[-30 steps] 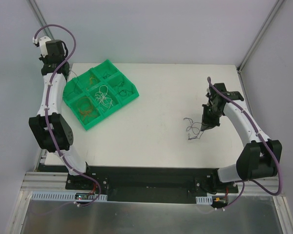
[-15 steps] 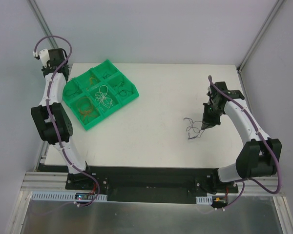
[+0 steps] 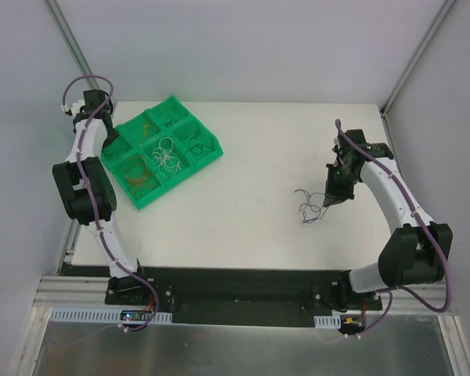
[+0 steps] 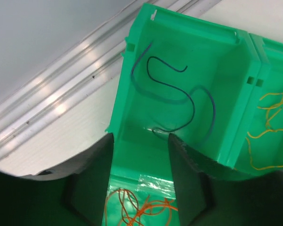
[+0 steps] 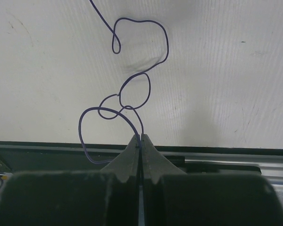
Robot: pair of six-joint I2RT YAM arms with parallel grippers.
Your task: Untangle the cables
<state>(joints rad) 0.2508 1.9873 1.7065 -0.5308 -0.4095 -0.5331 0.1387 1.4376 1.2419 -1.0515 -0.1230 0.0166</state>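
My left gripper hangs open over the left corner of the green tray, with nothing between its fingers. In the left wrist view the left gripper frames a compartment where a thin dark blue cable lies loose. An orange cable clump sits in the nearer compartment. On the right of the table, my right gripper is shut on a thin dark purple cable. Seen from the right wrist, the right gripper pinches the end of this looped cable, which curls over the white tabletop.
The tray holds several compartments with other cables: a white clump, yellow wires and dark ones. A metal rail runs beside the tray at the table's left edge. The table's dark front edge lies well away from the right gripper.
The left arm has folded in, bringing its gripper down over the tray, and its jaws have opened. The right gripper has stayed shut on its cable, almost unmoved.
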